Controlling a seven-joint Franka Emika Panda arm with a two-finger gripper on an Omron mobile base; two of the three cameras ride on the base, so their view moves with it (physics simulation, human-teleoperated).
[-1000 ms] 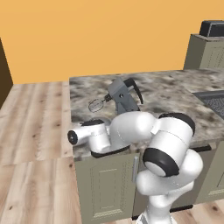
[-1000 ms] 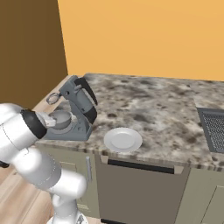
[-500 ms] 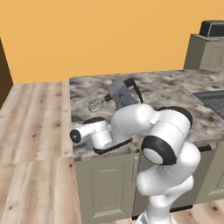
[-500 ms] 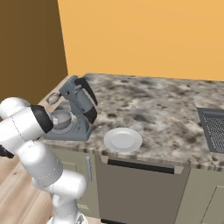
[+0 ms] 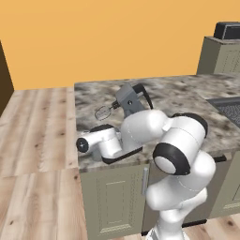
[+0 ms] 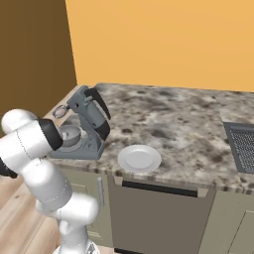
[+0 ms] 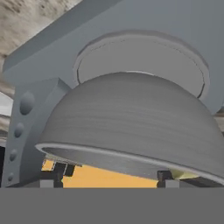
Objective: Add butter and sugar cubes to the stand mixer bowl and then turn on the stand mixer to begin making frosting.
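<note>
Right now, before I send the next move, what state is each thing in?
stand mixer: head tilted back, not lowered.
whisk: raised clear of the bowl.
stand mixer bowl: upright on the mixer's base; contents can't be made out.
plate: flat on the counter, nothing on it.
gripper: open, fingertips wide apart, close against the bowl.

A white plate (image 6: pixel 139 158) lies on the speckled counter (image 6: pixel 188 126) — near its front edge.
</note>
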